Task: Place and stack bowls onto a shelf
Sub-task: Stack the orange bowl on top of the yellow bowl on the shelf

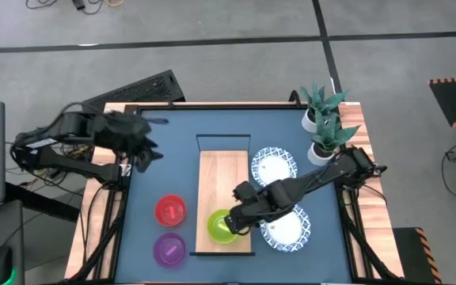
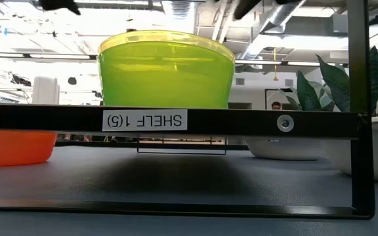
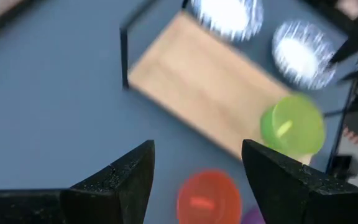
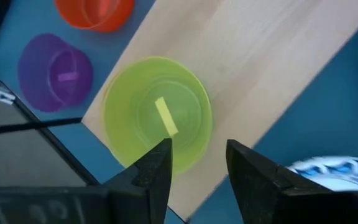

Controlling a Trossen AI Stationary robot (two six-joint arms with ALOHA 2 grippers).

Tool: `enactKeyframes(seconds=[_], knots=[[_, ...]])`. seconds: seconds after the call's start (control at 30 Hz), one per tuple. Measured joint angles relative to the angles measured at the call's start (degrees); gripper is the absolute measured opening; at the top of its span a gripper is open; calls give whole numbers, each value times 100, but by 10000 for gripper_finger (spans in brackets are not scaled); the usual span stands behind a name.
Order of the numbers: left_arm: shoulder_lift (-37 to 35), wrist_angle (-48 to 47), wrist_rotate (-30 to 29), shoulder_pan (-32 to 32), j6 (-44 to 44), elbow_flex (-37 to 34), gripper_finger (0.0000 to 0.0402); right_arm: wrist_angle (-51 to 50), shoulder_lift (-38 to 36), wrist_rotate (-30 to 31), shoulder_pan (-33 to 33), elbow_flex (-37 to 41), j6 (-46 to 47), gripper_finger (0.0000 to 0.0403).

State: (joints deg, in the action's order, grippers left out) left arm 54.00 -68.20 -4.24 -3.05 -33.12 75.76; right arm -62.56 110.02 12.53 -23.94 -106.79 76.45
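Bowls: green [image 4: 157, 118] on shelf [image 1: 222, 186] near end edge, nothing nested inside. Right end effector [image 4: 196, 163] released, above rim; careless retreat could clip, tip it. Left end effector [image 3: 197, 177] released, waiting over bench [image 1: 172, 134].

Bowls and shelf on the blue table

Green bowl [image 1: 222, 226] alone on the shelf [image 1: 222, 178]; red [image 1: 170, 210] and purple [image 1: 169, 249] beside it left, two white dishes [image 1: 273, 165] right.

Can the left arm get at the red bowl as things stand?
Probably yes. The red bowl sits alone on the dark blue tabletop left of the shelf, nothing over it. The left gripper hangs open, up-table of it; the right gripper is over the green bowl.
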Motion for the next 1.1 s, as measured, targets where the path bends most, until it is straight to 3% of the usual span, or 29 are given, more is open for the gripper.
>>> enactKeyframes(seconds=[0.2, 0.33, 0.6, 1.1], knots=[[-1, 96, 10, 459, -578, -1312, 226, -354, -450, 488, -241, -10, 91, 167], [-37, 731, 54, 812, -966, -2221, 226, -591, -550, 710, -372, -10, 87, 167], [-37, 1692, 155, 1196, -1391, -3694, 226, -959, -477, 726, -439, -6, -47, 166], [-39, 2485, -51, 2076, -2359, -4651, 226, -1374, -483, 719, -443, -5, 18, 166]])
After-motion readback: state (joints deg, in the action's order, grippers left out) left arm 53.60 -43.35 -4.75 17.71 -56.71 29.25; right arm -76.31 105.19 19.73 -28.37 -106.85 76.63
